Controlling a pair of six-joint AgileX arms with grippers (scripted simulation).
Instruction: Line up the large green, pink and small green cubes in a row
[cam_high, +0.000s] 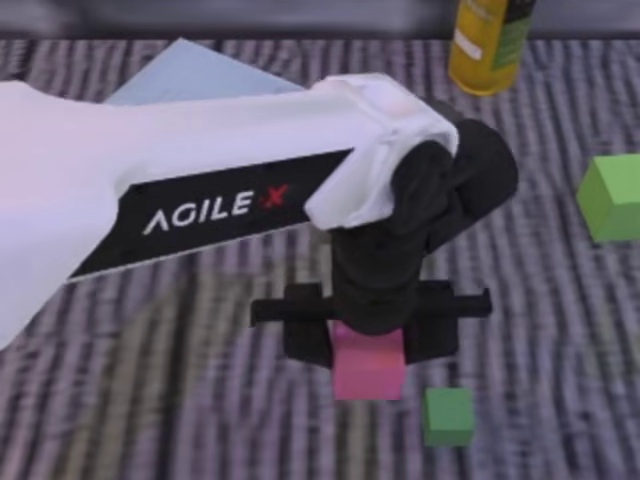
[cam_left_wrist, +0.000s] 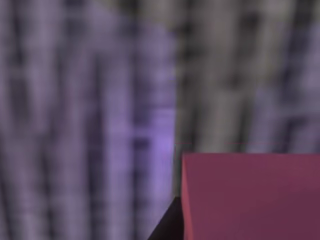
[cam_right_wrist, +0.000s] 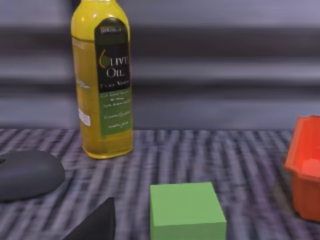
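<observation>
our left gripper (cam_high: 368, 335) clamps the pink cube (cam_high: 368, 368), small green cube (cam_high: 447, 416) just beside it. placing step; next we release, then fetch the large green cube (cam_high: 612, 196), well apart.

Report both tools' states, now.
Left tool: over the pink cube, fingers either side; whether it grips cannot be told.
Right tool: out of the top view; its state cannot be told.

The left arm (cam_high: 150, 170) is a thick, smooth white shell link bearing a black side panel lettered "AGILE X", the X in red. Beyond it come a rounded black wrist housing (cam_high: 450, 185) and black crossbar gripper (cam_high: 368, 335).
</observation>
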